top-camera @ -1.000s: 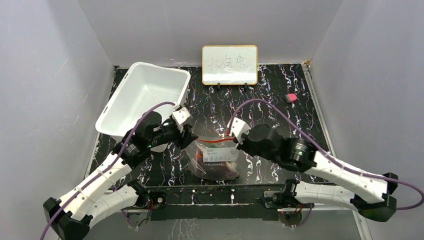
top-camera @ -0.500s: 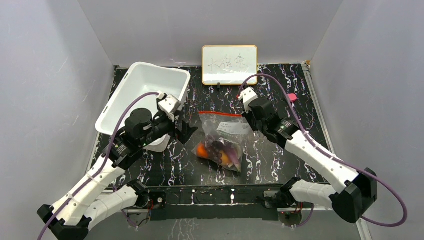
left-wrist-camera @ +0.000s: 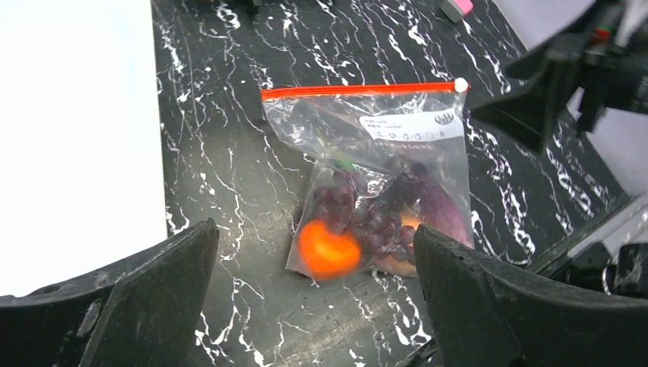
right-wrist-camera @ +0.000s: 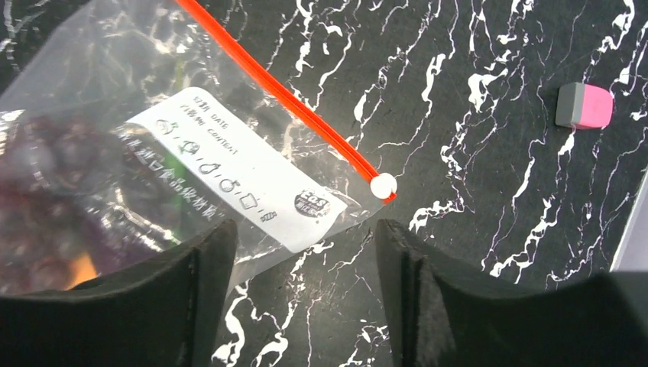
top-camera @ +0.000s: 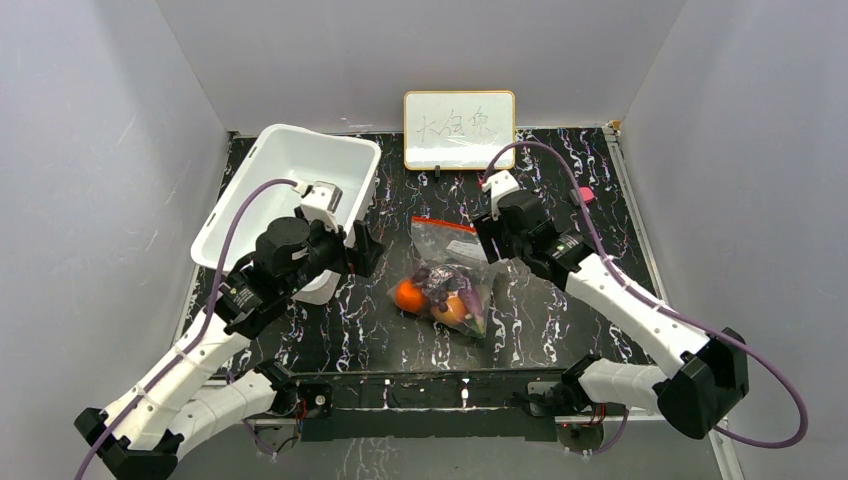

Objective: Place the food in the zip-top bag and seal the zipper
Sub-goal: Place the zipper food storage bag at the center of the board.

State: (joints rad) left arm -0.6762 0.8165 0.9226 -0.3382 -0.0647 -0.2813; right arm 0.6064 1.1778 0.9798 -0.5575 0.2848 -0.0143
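Backing off, left hand (top-camera: 362, 250) and right hand (top-camera: 487, 240) gaping wide, empty; crinkly clear zip-top bag (top-camera: 450, 275) lying between them on black marbled worktop (top-camera: 540, 320), toy food (left-wrist-camera: 367, 222) inside. Seemingly shut, thin red-orange zipper (left-wrist-camera: 359, 89) worth pinching along, confirming.

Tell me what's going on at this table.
Two robot arms are bagging toy food. The zip-top bag lies on the black marbled table with an orange fruit, a grape bunch and other pieces inside. Its red zipper strip runs straight, white slider at one end, so it looks closed. The left end effector and right end effector are open, one each side of the bag, gripping nothing.
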